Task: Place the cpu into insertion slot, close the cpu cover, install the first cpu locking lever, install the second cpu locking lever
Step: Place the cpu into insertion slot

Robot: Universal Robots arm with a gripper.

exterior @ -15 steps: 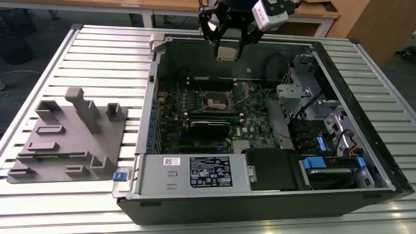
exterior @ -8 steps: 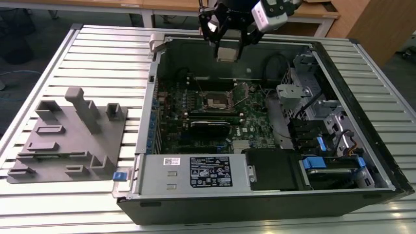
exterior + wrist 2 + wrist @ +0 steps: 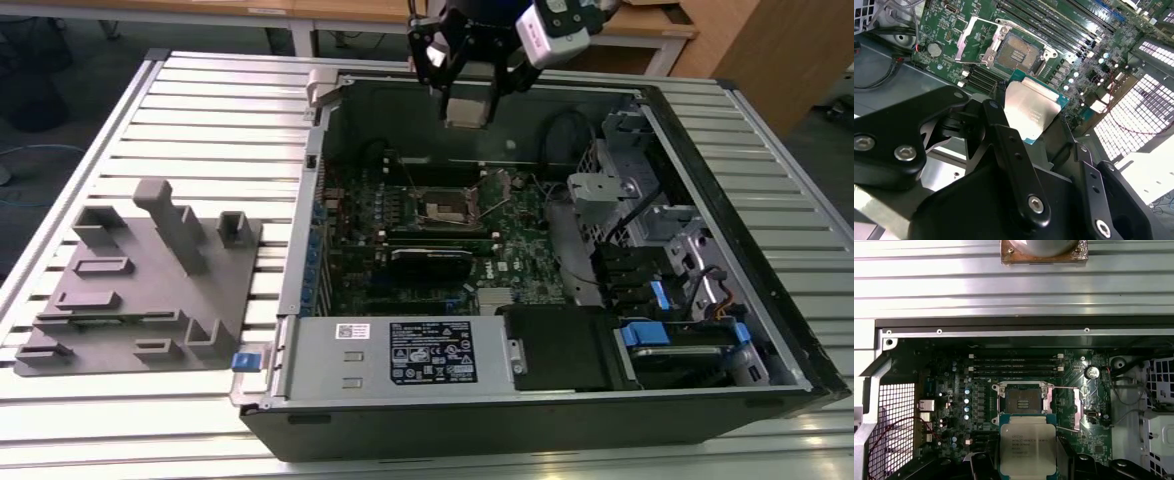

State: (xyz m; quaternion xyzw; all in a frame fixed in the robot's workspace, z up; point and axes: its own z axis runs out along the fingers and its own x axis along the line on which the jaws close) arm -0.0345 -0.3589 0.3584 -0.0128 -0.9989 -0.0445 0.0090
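- In the second wrist view, the black links of the hand (image 3: 1030, 131) lie closest to the lens. It is clenched on the cpu (image 3: 1030, 107), whose silvery top faces up. Beyond it the insertion slot (image 3: 1019, 52) sits bare, and the cpu cover (image 3: 965, 44) stands open beside it.
- In the first wrist view, the cpu (image 3: 1027, 447) hangs above the motherboard (image 3: 1094, 445), near the insertion slot (image 3: 1021, 402) but apart from it.
- In the exterior view, the hand (image 3: 467, 100) holds the cpu high over the open computer case (image 3: 534, 430). The case rests on the slatted desk (image 3: 200, 100), and a grey fixture (image 3: 134, 280) lies at the exterior view's left.
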